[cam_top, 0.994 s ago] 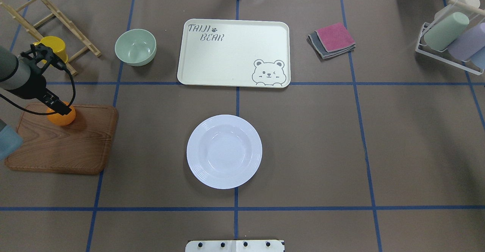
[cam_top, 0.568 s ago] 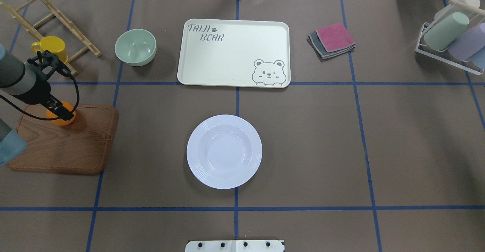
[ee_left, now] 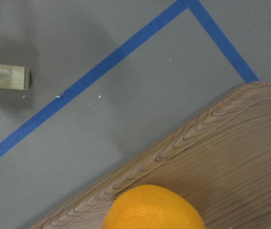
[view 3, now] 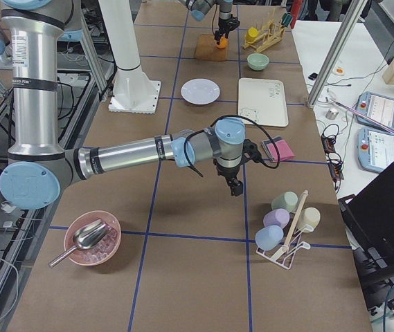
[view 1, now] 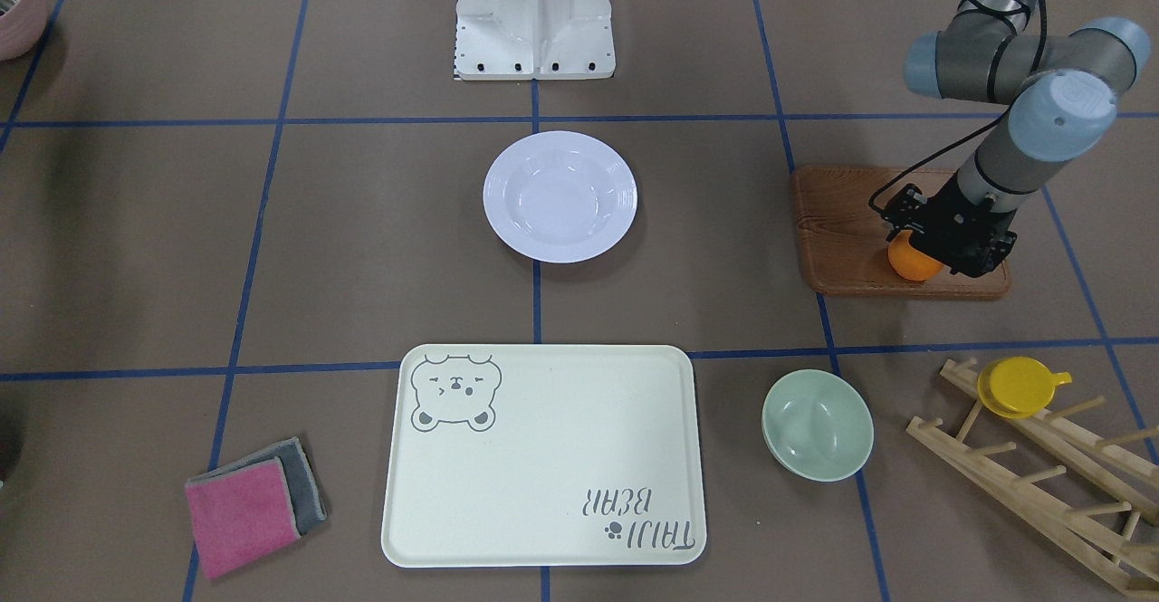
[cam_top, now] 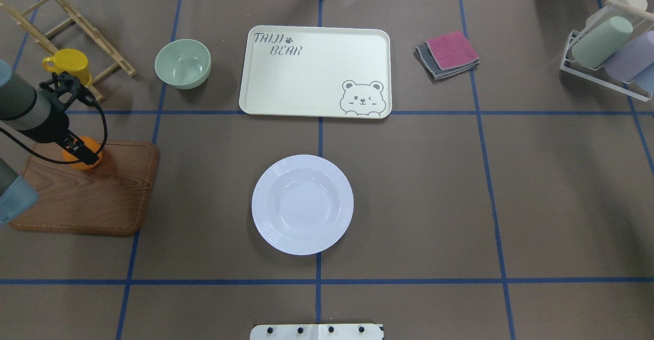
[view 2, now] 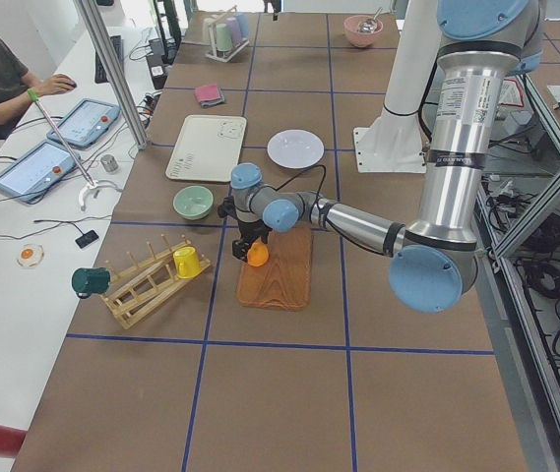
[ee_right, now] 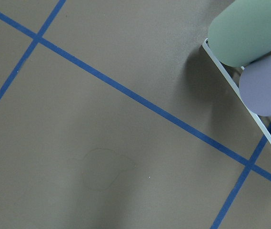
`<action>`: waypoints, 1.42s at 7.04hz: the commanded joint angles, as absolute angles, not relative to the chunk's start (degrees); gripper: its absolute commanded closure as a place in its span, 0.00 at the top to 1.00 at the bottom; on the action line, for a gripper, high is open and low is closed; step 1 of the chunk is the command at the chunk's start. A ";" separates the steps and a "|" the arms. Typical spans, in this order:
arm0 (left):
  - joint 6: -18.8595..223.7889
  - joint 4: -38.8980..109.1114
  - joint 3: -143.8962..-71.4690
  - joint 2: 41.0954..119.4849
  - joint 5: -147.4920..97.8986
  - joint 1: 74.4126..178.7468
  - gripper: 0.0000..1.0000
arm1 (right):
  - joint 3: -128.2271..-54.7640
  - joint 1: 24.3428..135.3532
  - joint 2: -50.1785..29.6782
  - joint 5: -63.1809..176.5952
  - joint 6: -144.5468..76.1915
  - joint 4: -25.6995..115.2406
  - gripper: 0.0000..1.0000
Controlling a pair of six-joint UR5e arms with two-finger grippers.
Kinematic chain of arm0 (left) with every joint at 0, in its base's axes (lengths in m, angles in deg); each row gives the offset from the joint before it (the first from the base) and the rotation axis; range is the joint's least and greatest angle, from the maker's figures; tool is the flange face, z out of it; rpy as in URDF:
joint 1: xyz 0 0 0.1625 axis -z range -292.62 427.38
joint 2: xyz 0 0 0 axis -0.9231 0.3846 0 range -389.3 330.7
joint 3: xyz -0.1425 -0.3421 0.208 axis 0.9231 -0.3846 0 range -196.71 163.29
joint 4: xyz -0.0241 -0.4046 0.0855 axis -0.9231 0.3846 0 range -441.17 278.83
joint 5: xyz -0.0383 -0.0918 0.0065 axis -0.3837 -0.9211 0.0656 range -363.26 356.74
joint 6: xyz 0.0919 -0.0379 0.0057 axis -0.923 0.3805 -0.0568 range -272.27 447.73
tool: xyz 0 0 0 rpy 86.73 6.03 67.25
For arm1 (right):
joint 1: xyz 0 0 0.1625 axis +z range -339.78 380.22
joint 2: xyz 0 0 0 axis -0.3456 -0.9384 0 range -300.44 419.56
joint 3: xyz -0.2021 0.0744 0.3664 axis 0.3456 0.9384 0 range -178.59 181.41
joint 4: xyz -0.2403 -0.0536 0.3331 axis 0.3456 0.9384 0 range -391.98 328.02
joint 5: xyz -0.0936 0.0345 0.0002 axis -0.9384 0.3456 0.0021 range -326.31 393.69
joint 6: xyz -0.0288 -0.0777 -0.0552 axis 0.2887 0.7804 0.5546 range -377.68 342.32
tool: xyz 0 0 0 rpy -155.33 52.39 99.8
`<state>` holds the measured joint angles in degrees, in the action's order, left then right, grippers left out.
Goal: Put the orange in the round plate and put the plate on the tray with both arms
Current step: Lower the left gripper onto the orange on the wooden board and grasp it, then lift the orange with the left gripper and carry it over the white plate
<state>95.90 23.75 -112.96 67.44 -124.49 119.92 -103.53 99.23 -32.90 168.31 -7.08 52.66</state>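
The orange (cam_top: 76,162) rests near the middle of the far edge of a brown wooden board (cam_top: 87,197), and the left wrist view shows it at the bottom edge (ee_left: 153,210). My left gripper (cam_top: 84,151) is low over it, open, its black fingers astride the fruit (view 1: 908,260). The white round plate (cam_top: 302,204) sits empty mid-table. Beyond it lies the cream bear tray (cam_top: 315,71), also empty. My right gripper (view 3: 237,188) shows only in the exterior right view, hanging above bare table near the cup rack; it is open.
A pale-green bowl (cam_top: 183,64) stands left of the tray. A yellow cup (cam_top: 69,64) hangs on the wooden rack (cam_top: 76,18) behind the board. Folded cloths (cam_top: 448,53) lie right of the tray, and a rack of cups (cam_top: 608,48) stands far right.
My left gripper has dropped lower onto the orange and drawn slightly back, uncovering the yellow cup. The orange, plate and tray have not moved.
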 commanded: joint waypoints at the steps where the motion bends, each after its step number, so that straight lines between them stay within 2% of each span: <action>1: 96.00 23.68 -112.60 67.46 -125.25 119.25 0.99 | -103.88 99.14 -32.90 168.25 -7.04 52.66 1.00; 4: 96.00 23.77 -111.81 67.46 -125.17 118.80 0.97 | -104.06 98.79 -32.90 168.25 -7.04 52.66 1.00; 5: 96.08 23.77 -111.72 67.46 -125.17 118.80 0.38 | -104.32 97.75 -32.82 168.25 -7.04 52.66 1.00; 6: 96.26 23.68 -111.90 67.81 -125.25 118.80 0.01 | -104.84 97.04 -32.90 168.33 -7.04 52.66 1.00; 8: 107.95 22.89 -113.13 72.79 -134.51 118.89 0.00 | -105.20 96.95 -32.82 168.33 -7.04 52.66 1.00; 10: 132.59 22.80 -114.35 83.15 -134.40 114.18 0.00 | -105.20 96.95 -32.90 168.33 -7.04 52.66 1.00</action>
<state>117.39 22.86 -113.51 77.26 -133.70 117.29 -105.17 96.98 -32.87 168.33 -7.00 52.66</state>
